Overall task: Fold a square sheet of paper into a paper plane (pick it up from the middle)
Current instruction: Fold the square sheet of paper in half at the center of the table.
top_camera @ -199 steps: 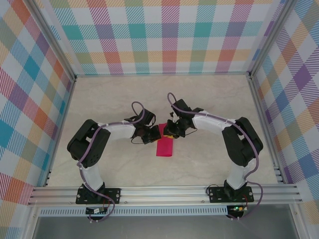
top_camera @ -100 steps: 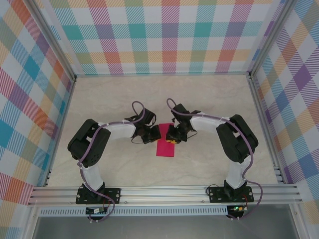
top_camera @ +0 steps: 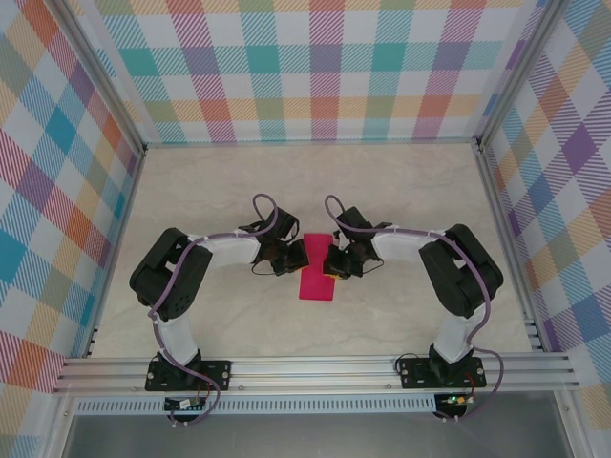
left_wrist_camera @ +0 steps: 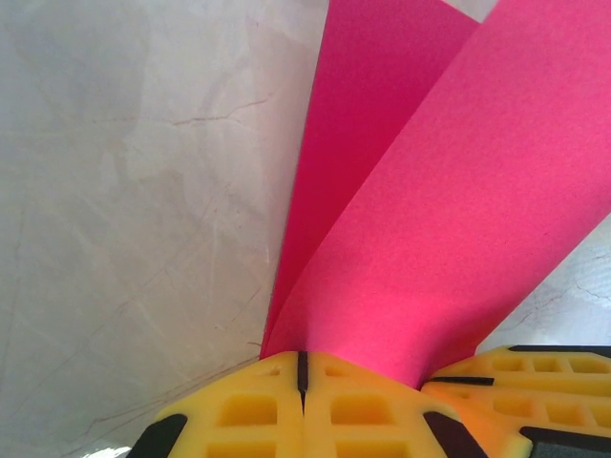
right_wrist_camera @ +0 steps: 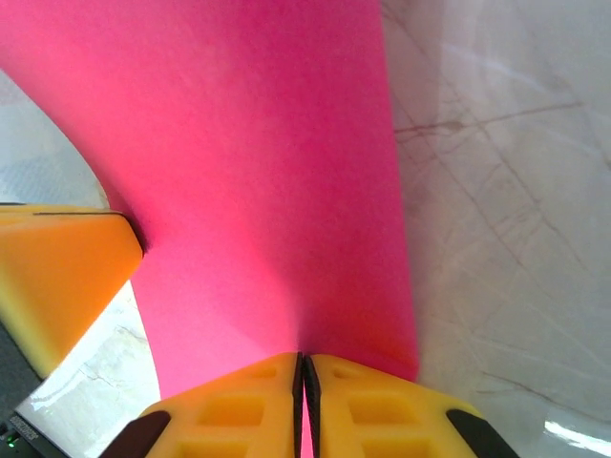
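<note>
The square sheet of paper (top_camera: 319, 284), magenta-pink, lies folded into a narrow strip on the table between my two arms. In the left wrist view the sheet (left_wrist_camera: 420, 219) shows two layers, one flat and one curling upward from my fingertips. My left gripper (top_camera: 300, 256) (left_wrist_camera: 302, 367) is shut, its tips against the sheet's left edge, with no paper visible in the slit. My right gripper (top_camera: 331, 266) (right_wrist_camera: 303, 367) is closing on a pinched ridge of the sheet (right_wrist_camera: 258, 172), with pink showing between its yellow fingers (right_wrist_camera: 382, 405).
The pale marble-look table (top_camera: 229, 191) stretches back to checkered walls. An aluminium rail (top_camera: 305, 367) runs along the near edge by both arm bases. The other arm's yellow finger shows in each wrist view, the right one (left_wrist_camera: 535, 382) and the left one (right_wrist_camera: 57, 277).
My right gripper has come slightly nearer and lower onto the sheet and narrowed onto it. The left arm and the sheet's lower end have stayed put.
</note>
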Robot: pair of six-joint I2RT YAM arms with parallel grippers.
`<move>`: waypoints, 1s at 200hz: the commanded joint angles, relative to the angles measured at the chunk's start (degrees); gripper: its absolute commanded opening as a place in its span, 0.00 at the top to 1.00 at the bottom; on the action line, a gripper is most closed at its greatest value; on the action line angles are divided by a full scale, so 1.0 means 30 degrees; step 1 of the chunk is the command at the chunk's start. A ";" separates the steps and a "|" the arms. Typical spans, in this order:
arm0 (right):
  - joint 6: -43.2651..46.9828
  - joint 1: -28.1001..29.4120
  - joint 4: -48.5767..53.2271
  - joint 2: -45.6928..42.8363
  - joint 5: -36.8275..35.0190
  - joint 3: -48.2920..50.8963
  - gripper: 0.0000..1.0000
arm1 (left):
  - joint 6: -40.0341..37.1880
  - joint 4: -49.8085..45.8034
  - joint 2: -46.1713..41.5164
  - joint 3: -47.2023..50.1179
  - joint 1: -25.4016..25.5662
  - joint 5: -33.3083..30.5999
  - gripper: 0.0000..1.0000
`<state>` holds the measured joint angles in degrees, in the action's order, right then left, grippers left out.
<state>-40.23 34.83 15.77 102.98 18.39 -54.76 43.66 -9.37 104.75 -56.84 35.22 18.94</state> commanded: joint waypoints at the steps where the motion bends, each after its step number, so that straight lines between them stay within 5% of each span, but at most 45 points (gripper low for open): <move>1: 0.0671 -0.0423 0.0022 -0.0635 -0.1494 0.1803 0.89 | -0.0286 -0.2029 0.1323 0.0694 0.0300 -0.1552 0.99; 97: 0.1049 -0.1176 -0.2328 -0.5439 -0.1169 0.2513 0.95 | -0.0654 -0.1748 0.1381 0.0889 0.0299 -0.1366 0.99; 156: 0.0779 -0.0594 -0.4128 -0.1120 0.0879 0.0336 0.99 | -0.0600 -0.1928 0.1540 0.0767 0.0296 -0.1391 0.99; 200: 0.0766 -0.0617 -0.4291 0.0318 0.0164 0.0372 1.00 | -0.0656 -0.2570 0.1645 0.0577 0.0304 -0.1378 0.99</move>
<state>-38.15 32.80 4.34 102.15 19.38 -52.75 42.39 -9.32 104.86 -56.84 35.22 18.98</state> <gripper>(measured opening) 0.050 0.046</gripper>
